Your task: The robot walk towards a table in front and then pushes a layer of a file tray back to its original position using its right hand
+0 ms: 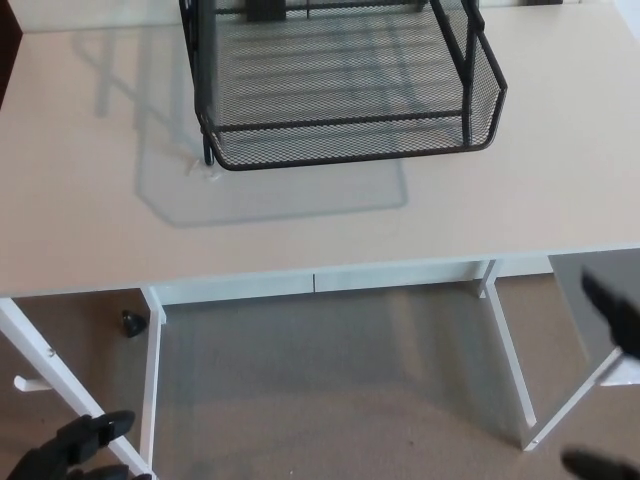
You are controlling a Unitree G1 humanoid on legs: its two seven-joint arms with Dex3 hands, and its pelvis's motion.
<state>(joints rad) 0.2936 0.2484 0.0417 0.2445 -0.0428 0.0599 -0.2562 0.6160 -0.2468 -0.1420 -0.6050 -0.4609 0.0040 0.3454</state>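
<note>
Tray: file tray (345,85) at table (90,220) far edge, mesh layer protrudes toward robot.
R hand (612,310): low at frame edge — finger state can't tell.
Risk: off-centre push — tray skews/slides.
</note>
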